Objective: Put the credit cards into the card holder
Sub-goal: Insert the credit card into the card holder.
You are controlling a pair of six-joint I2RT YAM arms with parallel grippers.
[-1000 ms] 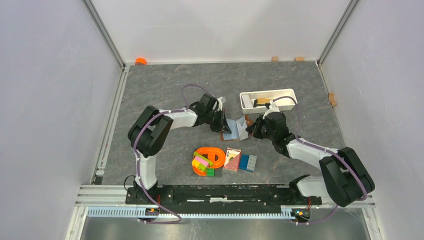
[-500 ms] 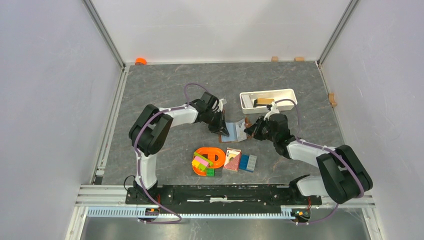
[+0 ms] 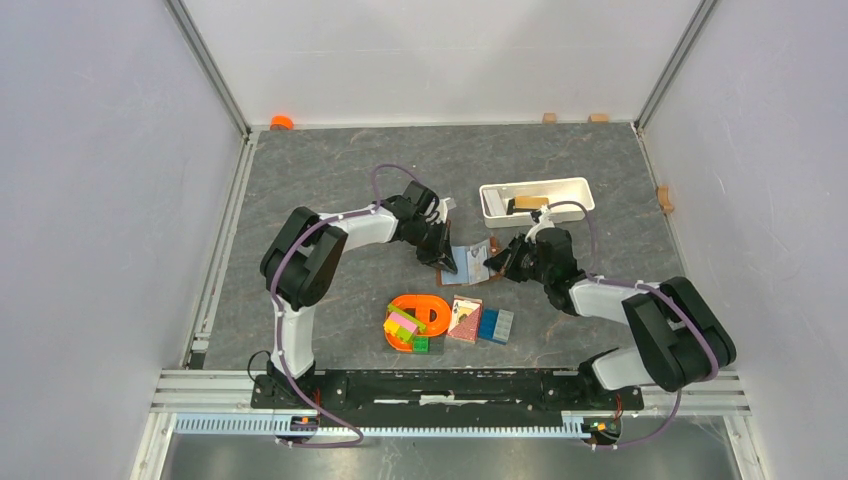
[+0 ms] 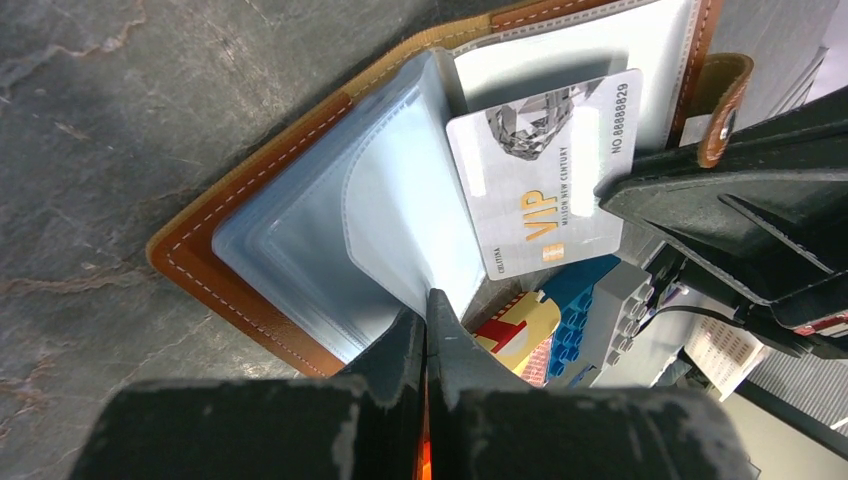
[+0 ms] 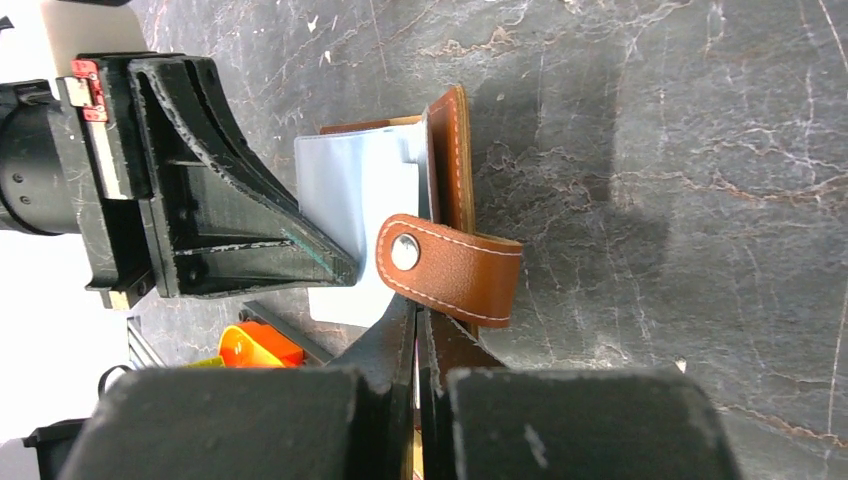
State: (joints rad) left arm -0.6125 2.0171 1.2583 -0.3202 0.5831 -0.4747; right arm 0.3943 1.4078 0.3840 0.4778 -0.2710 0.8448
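The brown card holder (image 3: pixel 466 263) lies open mid-table, its clear plastic sleeves (image 4: pixel 330 215) showing in the left wrist view. My left gripper (image 4: pixel 428 300) is shut on the edge of one sleeve page and holds it up; it also shows in the top view (image 3: pixel 446 259). My right gripper (image 5: pixel 417 310) is shut on a pale VIP credit card (image 4: pixel 545 170), whose far end sits at the sleeve opening. It reaches in from the right in the top view (image 3: pixel 496 263). The wallet's strap with its snap (image 5: pixel 447 268) curls over my right fingers. What looks like a gold card lies in the white tray.
A white oblong tray (image 3: pixel 490 210) stands behind the wallet. In front lie an orange ring (image 3: pixel 425 310) with coloured blocks (image 3: pixel 403 327), a red playing-card pack (image 3: pixel 464 318) and blue blocks (image 3: pixel 495 325). An orange cap (image 3: pixel 281 122) sits at the back left wall.
My right gripper has moved only slightly with the card. My left gripper has shifted slightly to the front, still holding the sleeve.
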